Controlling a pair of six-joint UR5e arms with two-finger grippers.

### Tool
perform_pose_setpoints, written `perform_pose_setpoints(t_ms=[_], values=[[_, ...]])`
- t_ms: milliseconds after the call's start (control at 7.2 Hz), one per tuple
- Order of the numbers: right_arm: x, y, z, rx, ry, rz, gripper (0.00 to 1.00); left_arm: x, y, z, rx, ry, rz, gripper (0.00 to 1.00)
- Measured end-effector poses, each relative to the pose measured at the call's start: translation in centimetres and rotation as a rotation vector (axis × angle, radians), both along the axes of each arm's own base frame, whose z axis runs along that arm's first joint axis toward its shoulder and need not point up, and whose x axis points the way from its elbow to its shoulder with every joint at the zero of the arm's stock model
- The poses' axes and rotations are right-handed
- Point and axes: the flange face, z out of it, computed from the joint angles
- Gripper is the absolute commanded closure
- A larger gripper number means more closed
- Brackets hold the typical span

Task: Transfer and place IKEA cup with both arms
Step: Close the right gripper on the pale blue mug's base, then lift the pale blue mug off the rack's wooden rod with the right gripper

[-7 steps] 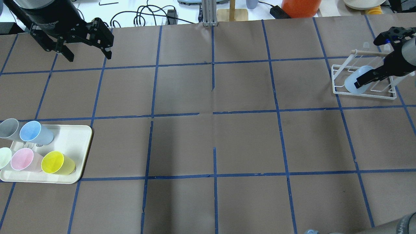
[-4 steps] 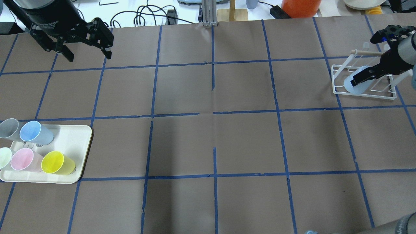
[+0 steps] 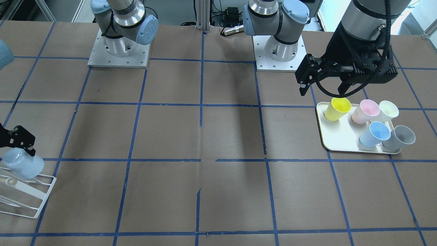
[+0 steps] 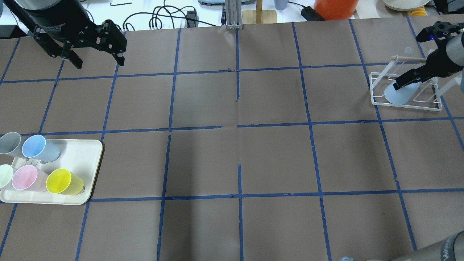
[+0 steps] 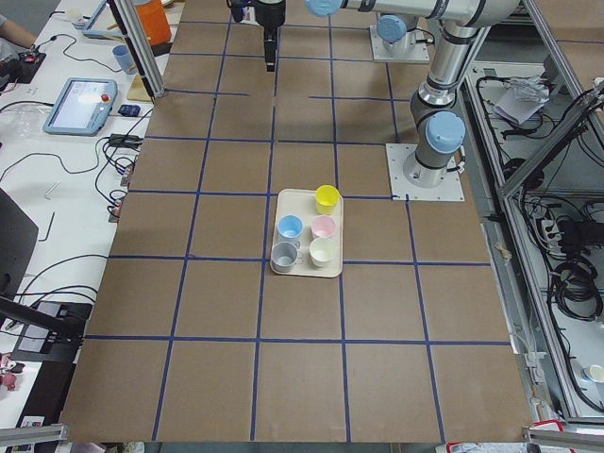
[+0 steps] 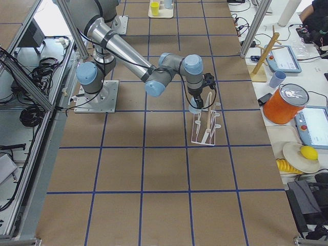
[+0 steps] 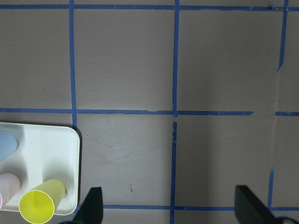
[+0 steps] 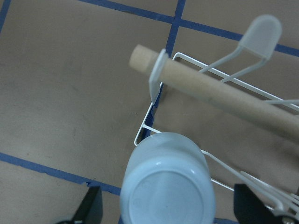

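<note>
The IKEA cup [image 4: 396,95], very pale blue, stands upside down on the left end of the white wire rack [image 4: 407,104]. It also shows in the front view [image 3: 21,164], and its base fills the lower middle of the right wrist view [image 8: 167,196]. My right gripper [image 4: 409,78] is open just above the cup. Its fingers [image 8: 93,205] stand on either side of the cup with a gap on each side. My left gripper [image 4: 98,62] is open and empty, held high at the far left, above the tray in the front view [image 3: 321,91].
A cream tray [image 4: 85,154] at the near left holds grey [image 4: 10,142], light-blue [image 4: 36,147], pale green, pink [image 4: 25,177] and yellow [image 4: 59,181] cups standing upright. The rack has a wooden dowel [image 8: 210,91] and wire prongs. Cables and an orange jug lie beyond the far edge.
My right gripper has pulled up and back from the cup, which stays on the rack. The left arm has not moved.
</note>
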Motion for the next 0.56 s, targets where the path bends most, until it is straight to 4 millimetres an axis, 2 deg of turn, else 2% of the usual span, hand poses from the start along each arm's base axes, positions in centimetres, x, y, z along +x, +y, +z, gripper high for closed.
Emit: perform_pose_setpoints(t_ms=[139,278,556], values=[[0.12,-0.19,-0.18,0.004,-0.004,-0.008,0.01,0.00,0.00,0.00,0.000,0.000,0.000,0.00],[0.30,-0.30,-0.27,0.006,-0.006,-0.010,0.13,0.00,0.00,-0.01,0.000,0.000,0.000,0.00],[0.48,-0.44,-0.20,0.004,-0.005,-0.009,0.13,0.00,0.00,-0.01,0.000,0.000,0.000,0.00]])
